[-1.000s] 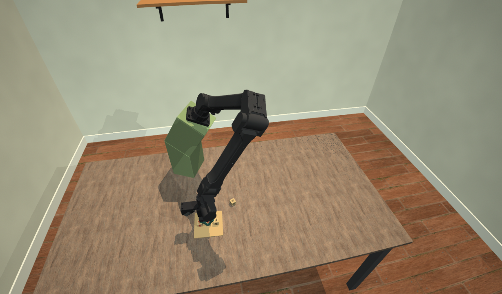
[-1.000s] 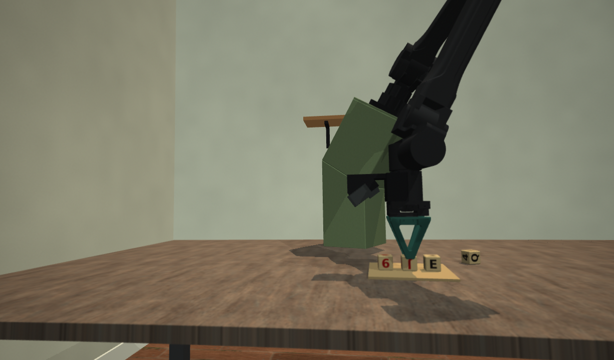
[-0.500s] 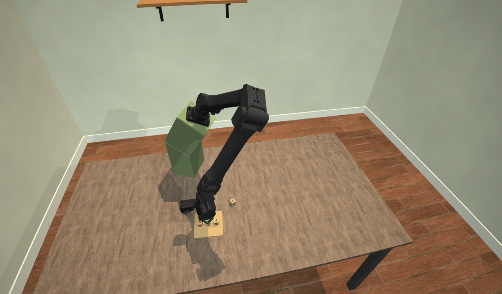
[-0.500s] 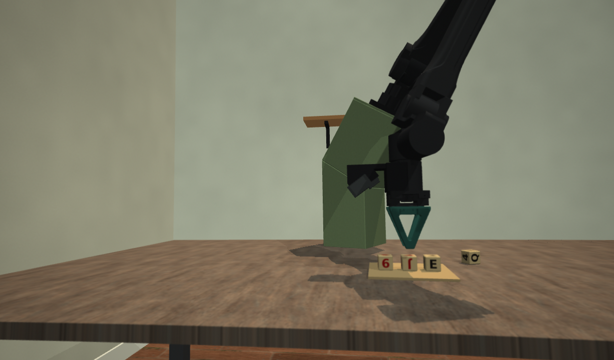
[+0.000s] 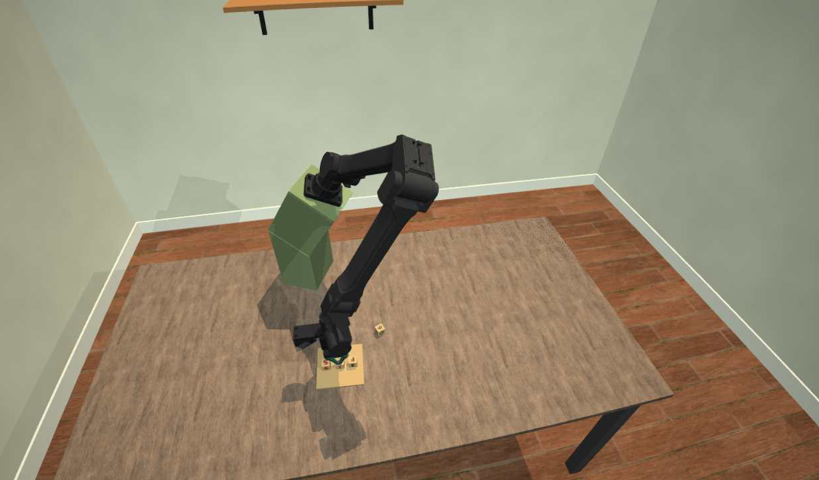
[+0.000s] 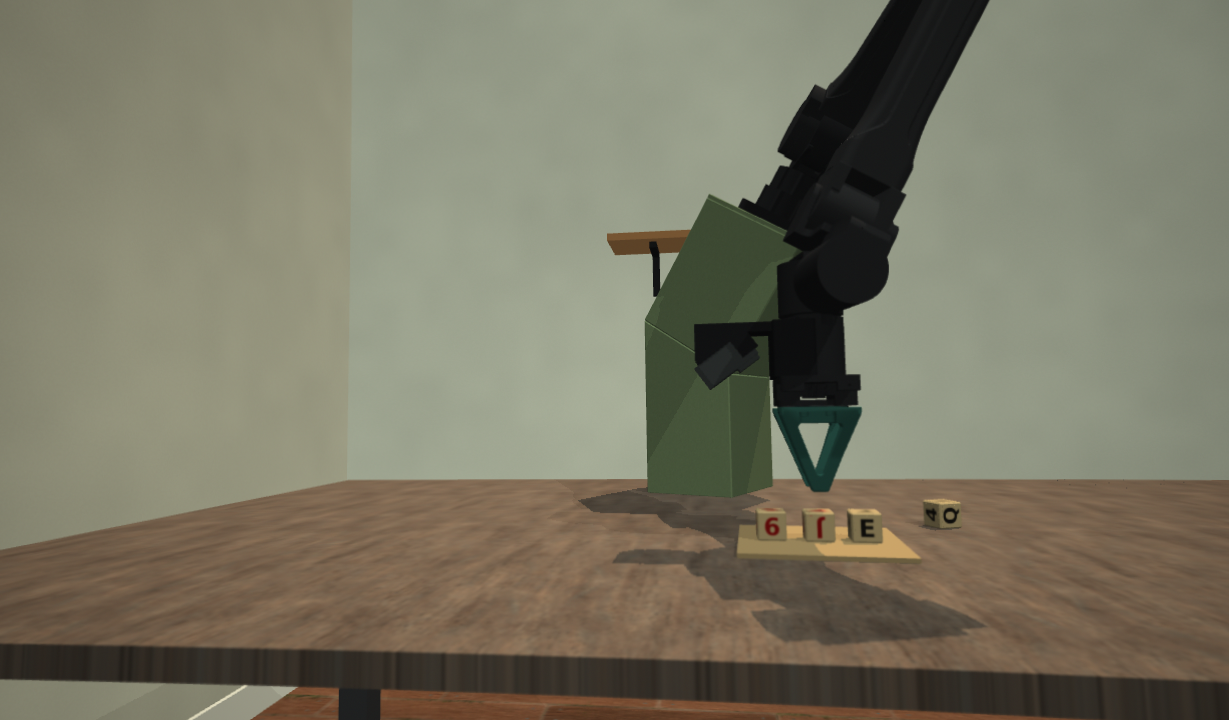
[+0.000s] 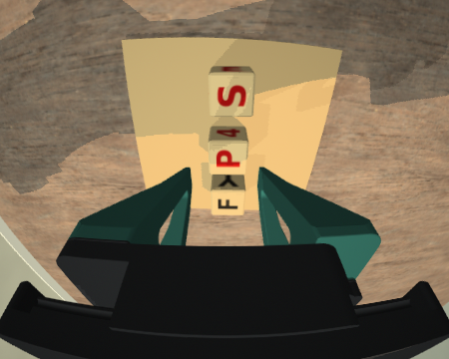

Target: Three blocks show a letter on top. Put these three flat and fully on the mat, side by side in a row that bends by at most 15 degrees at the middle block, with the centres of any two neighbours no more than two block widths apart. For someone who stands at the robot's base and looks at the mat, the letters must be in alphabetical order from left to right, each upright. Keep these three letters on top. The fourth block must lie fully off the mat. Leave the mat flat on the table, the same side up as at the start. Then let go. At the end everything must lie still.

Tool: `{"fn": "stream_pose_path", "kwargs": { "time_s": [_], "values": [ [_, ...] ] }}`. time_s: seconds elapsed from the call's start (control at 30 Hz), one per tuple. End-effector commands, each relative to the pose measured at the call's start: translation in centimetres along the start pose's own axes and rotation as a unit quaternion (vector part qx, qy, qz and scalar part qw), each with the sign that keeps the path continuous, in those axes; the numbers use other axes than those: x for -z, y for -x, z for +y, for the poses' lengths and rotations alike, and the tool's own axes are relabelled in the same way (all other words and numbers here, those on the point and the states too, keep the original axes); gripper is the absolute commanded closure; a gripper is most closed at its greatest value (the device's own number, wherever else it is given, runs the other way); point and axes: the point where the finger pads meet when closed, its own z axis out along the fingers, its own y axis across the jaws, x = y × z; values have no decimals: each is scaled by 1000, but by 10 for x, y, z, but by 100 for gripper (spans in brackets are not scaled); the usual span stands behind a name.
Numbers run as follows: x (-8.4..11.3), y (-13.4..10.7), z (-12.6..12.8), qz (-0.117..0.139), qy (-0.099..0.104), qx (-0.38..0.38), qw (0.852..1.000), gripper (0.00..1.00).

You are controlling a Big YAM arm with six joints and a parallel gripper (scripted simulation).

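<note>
A: Where are the lettered blocks?

B: Three sit flat on the mat (image 5: 350, 379) (image 6: 824, 548) (image 7: 170, 100), in what looks like a straight row with small gaps between them. Seen from the robot's base, the F block (image 5: 352, 361) (image 6: 864, 526) (image 7: 227, 201) is towards the mat's left side, the P block (image 5: 340, 365) (image 6: 818, 525) (image 7: 227, 156) in the middle, and the S block (image 5: 325, 364) (image 6: 770, 524) (image 7: 231, 94) towards the mat's right side.

A: So they read F, P, S from there. Are the letters upright?

B: Yes, all three, for someone at the base looking at the mat.

A: And the fourth block (image 5: 380, 331) (image 6: 942, 514)?

B: Fully off the mat, on the desk (image 5: 460, 334) (image 6: 421, 573) (image 7: 409, 175), beyond the mat's left side and nearer the base. Its sides show a 4 and a Q; its top is too small for me to read surely.

A: What about the gripper (image 5: 337, 362) (image 6: 819, 488) (image 7: 224, 176)?

B: It hangs over the mat, above the P block and clear of it. Its green fingers are partly open, with nothing between them.

A: How does the mat lie?

B: Flat on the desk, with a shadow over part of it, mostly on the S side.

A: And the green pedestal (image 5: 304, 239) (image 6: 690, 429)?

B: Well apart from the mat, on its base side, carrying the black arm (image 5: 370, 251) (image 6: 887, 134).
</note>
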Motion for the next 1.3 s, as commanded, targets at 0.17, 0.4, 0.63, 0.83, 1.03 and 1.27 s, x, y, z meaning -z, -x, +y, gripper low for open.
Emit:
{"fn": "stream_pose_path", "kwargs": {
  "time_s": [0.17,0.4,0.63,0.83,1.03,1.27],
  "values": [
    [17,5,4,-2,6,-2,1000,59],
    [28,5,4,-2,7,-1,1000,59],
    [46,5,5,-2,8,-1,1000,59],
    [56,5,5,-2,8,-1,1000,59],
    [52,4,-2,-2,-1,0,1000,59],
    [52,4,0,-2,1,0,1000,0]
  ]
}}
